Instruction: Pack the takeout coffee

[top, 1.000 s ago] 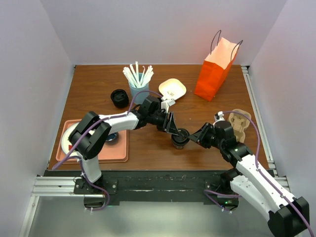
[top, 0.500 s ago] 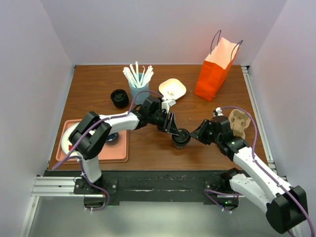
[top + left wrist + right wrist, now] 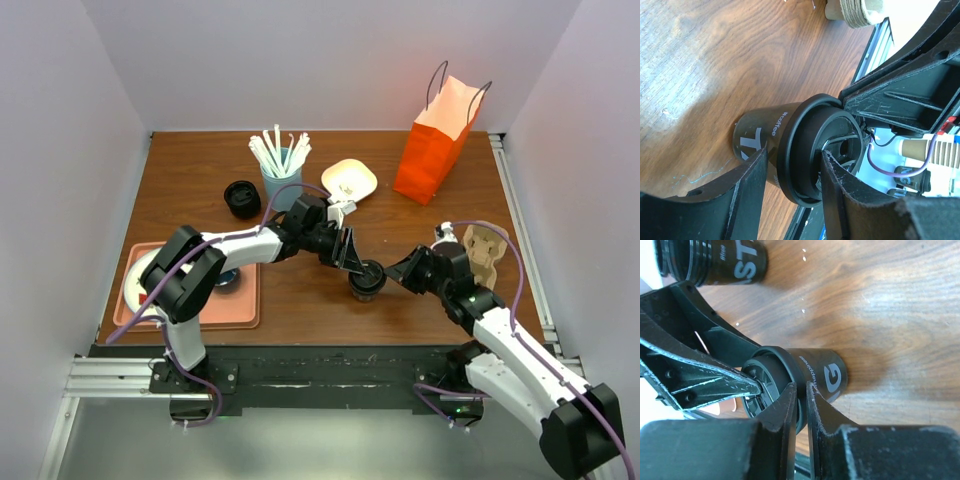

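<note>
At table (image 3: 300,305) centre, your left gripper (image 3: 358,270) clamps the takeout coffee (image 3: 366,286); right gripper (image 3: 391,275), three o'clock, fingers (image 3: 785,412) nearly together at the lid (image 3: 800,145), grip unclear. Tug sideways: lid pops, spill.

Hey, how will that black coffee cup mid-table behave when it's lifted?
The coffee cup has straight sides and a wider rim at the lid. It looks like rigid plastic, likely hard to dent. The left gripper holds it by the lid, which might pop off.

White "coffee" and "G" on the takeout coffee (image 3: 759,134); "ST" on black container (image 3: 722,262)
</note>
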### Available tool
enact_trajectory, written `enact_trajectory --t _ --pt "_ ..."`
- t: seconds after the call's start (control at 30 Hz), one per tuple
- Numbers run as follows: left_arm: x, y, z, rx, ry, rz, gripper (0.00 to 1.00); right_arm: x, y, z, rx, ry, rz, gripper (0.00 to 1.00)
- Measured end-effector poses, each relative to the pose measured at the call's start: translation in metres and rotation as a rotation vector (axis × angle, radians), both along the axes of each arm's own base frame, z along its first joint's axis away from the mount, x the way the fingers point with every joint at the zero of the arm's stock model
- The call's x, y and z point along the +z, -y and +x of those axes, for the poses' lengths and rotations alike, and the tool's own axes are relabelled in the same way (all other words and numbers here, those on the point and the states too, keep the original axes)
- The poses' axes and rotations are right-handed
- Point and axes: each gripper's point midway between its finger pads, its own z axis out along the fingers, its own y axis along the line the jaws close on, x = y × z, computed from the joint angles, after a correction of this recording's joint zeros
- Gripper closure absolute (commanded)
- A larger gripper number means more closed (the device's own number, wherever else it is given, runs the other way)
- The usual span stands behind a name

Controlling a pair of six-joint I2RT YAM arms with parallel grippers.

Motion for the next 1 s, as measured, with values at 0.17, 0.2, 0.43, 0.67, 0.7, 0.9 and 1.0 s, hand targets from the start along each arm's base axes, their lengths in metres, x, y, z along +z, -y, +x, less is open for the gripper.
enact_trajectory --t 0.17,0.2,0.43,0.67,0.7,0.9,1.0 --pt "-0.001 0.000 0.001 0.005 -0.005 0.001 0.54 -0.005 0.001 0.000 -0.033 0.045 0.057 0.89" --pt "-0.001 0.001 0.000 0.004 -0.005 0.002 0.54 -0.007 0.000 0.001 -0.038 0.046 0.065 0.89" --pt "-0.001 0.001 0.001 0.013 -0.012 0.004 0.54 -0.007 0.000 0.002 -0.053 0.052 0.083 0.87" --pt "0.001 0.002 -0.001 0.011 -0.022 0.012 0.54 -0.002 0.001 0.001 -0.044 0.037 0.066 0.75" --pt "0.001 0.002 -0.001 0.010 -0.024 0.016 0.53 0.001 0.000 0.001 -0.037 0.026 0.051 0.74" --pt "0.007 0.003 0.001 0.008 -0.021 0.060 0.49 0.020 0.000 0.007 -0.008 -0.020 -0.021 0.71" --pt "0.011 0.004 0.002 0.005 -0.020 0.087 0.47 0.036 0.000 0.011 0.001 0.008 -0.027 0.71"
